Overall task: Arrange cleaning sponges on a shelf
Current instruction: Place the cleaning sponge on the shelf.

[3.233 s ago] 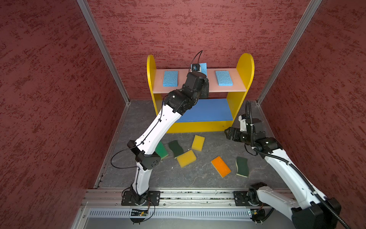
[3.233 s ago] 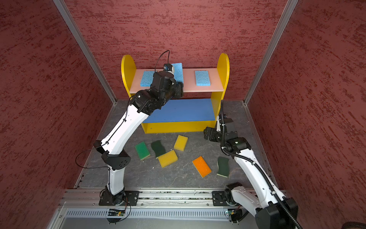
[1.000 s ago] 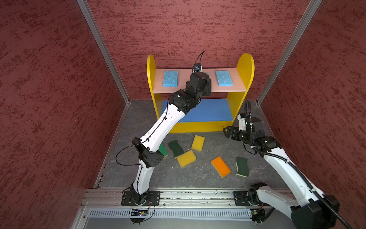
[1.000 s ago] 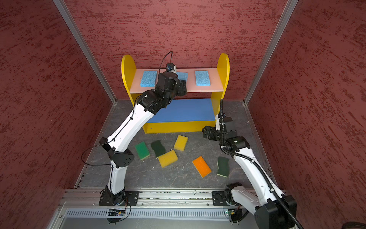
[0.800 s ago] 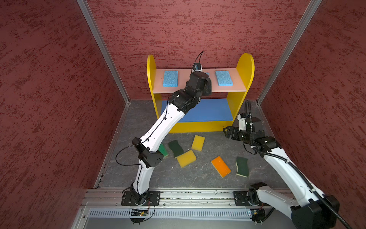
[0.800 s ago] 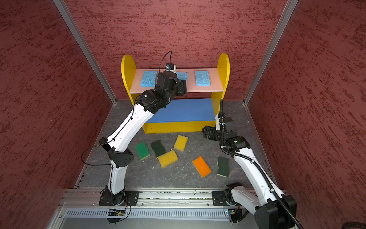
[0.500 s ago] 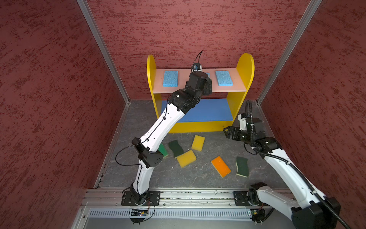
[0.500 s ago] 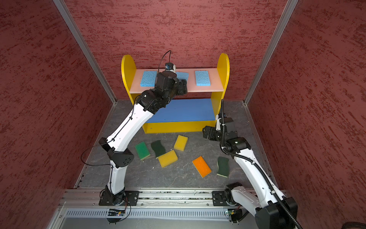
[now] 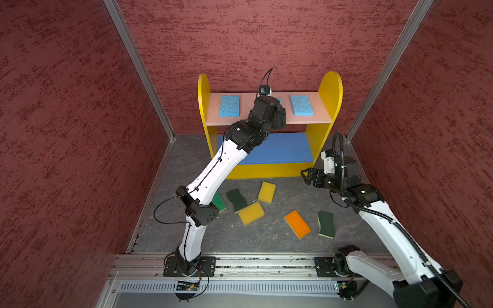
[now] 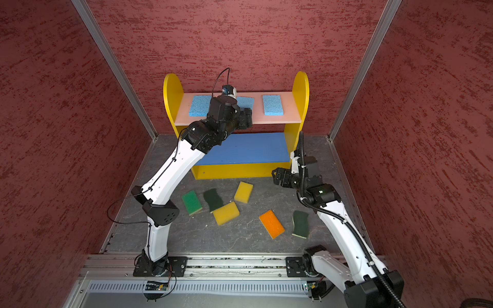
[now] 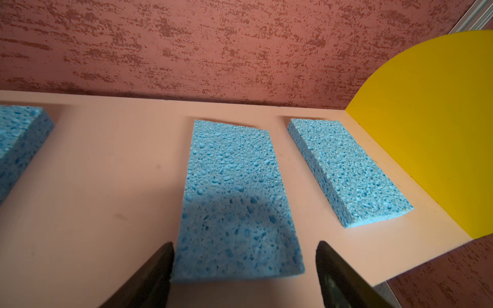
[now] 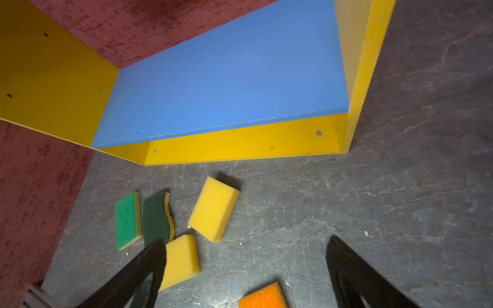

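The shelf (image 9: 330,88) stands against the back wall. Three light blue sponges lie flat on its pink top board (image 9: 246,106): left (image 9: 229,106), middle (image 11: 234,202) and right (image 9: 301,105). My left gripper (image 11: 244,244) is open at the board's front edge, its fingers straddling the near end of the middle sponge without clamping it. My right gripper (image 12: 246,238) hangs open and empty above the floor by the shelf's right front corner. On the floor lie two yellow sponges (image 9: 266,192) (image 9: 250,213), an orange one (image 9: 297,223), two dark green ones (image 9: 237,199) (image 9: 326,224) and a bright green one (image 10: 191,202).
The blue middle board (image 12: 226,74) holds nothing. Red textured walls (image 9: 80,106) close in the back and both sides. A metal rail (image 9: 240,266) carrying both arm bases runs along the front. My left arm reaches over the floor sponges and hides part of the bright green one.
The middle blue sponge, held upright over the shelf three seconds ago, now lies flat on the pink board. My left gripper has opened and eased back from it. The right arm has barely moved.
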Available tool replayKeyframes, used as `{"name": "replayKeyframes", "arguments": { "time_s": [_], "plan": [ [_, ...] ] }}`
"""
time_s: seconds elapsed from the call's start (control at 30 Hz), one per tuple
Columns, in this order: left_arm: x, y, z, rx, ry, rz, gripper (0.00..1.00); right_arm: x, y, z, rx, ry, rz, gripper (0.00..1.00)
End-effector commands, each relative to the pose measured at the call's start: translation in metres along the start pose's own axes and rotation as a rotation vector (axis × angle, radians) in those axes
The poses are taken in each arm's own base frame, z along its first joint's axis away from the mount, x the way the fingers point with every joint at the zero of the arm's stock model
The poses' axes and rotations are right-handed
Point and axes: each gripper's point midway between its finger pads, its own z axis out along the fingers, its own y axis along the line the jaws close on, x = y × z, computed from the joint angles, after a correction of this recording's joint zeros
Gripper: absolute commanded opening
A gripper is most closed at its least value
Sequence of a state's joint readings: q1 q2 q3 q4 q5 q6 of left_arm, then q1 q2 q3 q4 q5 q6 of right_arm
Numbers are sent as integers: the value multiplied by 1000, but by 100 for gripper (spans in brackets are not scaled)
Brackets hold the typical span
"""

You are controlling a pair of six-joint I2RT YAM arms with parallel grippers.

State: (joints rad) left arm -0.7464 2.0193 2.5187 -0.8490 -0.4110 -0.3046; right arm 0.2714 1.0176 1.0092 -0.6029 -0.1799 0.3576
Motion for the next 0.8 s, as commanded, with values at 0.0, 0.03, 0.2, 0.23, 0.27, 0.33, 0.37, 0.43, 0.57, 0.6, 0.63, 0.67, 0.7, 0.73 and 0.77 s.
{"name": "replayKeyframes", "arguments": {
  "time_s": [0.0,0.03,0.2,0.23,0.27,0.33,0.37,0.43,0.57,0.6,0.63,0.67,0.7,0.73,0.77],
  "plan": [
    [0,1,-20,36,37,26,84,-14,19,-16,-16,-22,-56,93],
    [-3,-1,-26,55,34,34,84,-18,26,-21,-14,-29,-73,93],
    [-19,-1,-55,68,-13,64,85,-42,53,-46,-46,-88,-103,93],
    [-22,0,-62,64,-25,74,85,-49,60,-52,-64,-102,-106,93],
    [-25,1,-68,61,-36,82,85,-53,67,-56,-78,-110,-108,92],
    [-28,4,-82,64,-48,91,85,-65,84,-68,-117,-133,-121,91],
    [-30,7,-89,66,-55,88,85,-70,91,-73,-128,-142,-127,91],
    [-32,15,-104,68,-69,83,85,-83,110,-84,-167,-167,-144,89],
    [-28,28,-128,89,-86,74,84,-106,138,-95,-230,-198,-167,83],
    [-26,31,-132,98,-82,73,84,-112,144,-95,-239,-204,-167,80],
    [-22,35,-136,105,-76,71,83,-118,149,-94,-249,-207,-168,76],
    [-20,37,-140,110,-71,72,83,-125,154,-94,-263,-213,-170,72],
    [-15,39,-142,114,-60,75,83,-131,161,-92,-277,-215,-172,68],
    [-13,42,-147,118,-58,75,83,-138,167,-90,-289,-218,-175,64],
    [-10,45,-148,116,-51,78,83,-144,172,-88,-295,-220,-176,60]
  ]
}}
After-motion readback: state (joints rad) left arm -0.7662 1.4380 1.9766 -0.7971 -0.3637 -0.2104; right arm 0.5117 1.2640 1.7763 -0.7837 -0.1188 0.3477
